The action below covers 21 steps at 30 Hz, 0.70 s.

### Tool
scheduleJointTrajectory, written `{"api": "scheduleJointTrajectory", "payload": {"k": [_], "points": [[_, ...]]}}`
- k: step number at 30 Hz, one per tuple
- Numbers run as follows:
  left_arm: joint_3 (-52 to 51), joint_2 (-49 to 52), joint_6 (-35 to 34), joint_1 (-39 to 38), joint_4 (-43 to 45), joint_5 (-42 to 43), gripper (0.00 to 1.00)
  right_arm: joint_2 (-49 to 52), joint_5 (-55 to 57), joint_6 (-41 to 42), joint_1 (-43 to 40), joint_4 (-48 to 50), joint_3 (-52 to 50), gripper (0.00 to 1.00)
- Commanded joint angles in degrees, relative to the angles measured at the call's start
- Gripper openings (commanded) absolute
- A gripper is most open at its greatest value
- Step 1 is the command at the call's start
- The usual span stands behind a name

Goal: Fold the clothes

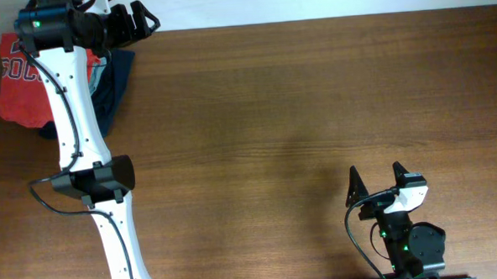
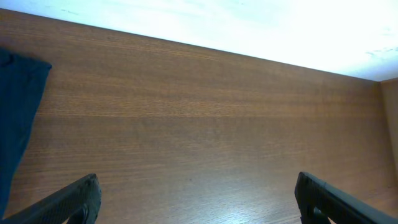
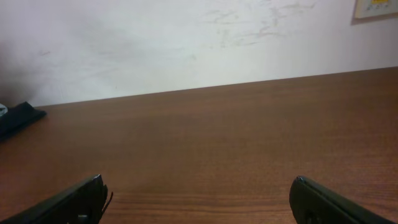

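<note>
Both spread: left tool (image 1: 142,20), right tool (image 1: 376,173); left arm (image 1: 70,105) over T-shirt (image 1: 19,92), navy garment (image 1: 116,78)

Printed in navy and white on the chest of the orange-red T-shirt (image 1: 16,99), at the table's far left corner in the overhead view: block lettering (image 1: 14,72), legible as "SOC". Cut off beyond those letters by the left arm (image 1: 70,105) lying across it. A smaller line above, too small to read. On the pale wall plate (image 3: 375,7) in the right wrist view, tiny marks, blurred and unreadable. Nothing legible elsewhere.
</note>
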Motion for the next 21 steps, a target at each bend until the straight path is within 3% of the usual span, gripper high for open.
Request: {"api": "scheduleJointTrajectory", "payload": {"k": [1,9,21], "points": [[-0.09,-0.22,-0.07,0.13,0.02,-0.39,0.99,-0.52,1.16,0.31,-0.37,-0.39,-0.26,0.99],[-0.66,-4.26,-0.09,-0.24,-0.02,-0.42,0.99,-0.52,1.16,0.28,-0.37,-0.39,-0.26,0.99],[-1.99,-25.7,-0.07,-0.22,0.0,-0.39,0.99,-0.52,1.16,0.28,-0.37,-0.39,-0.26,0.99]]}}
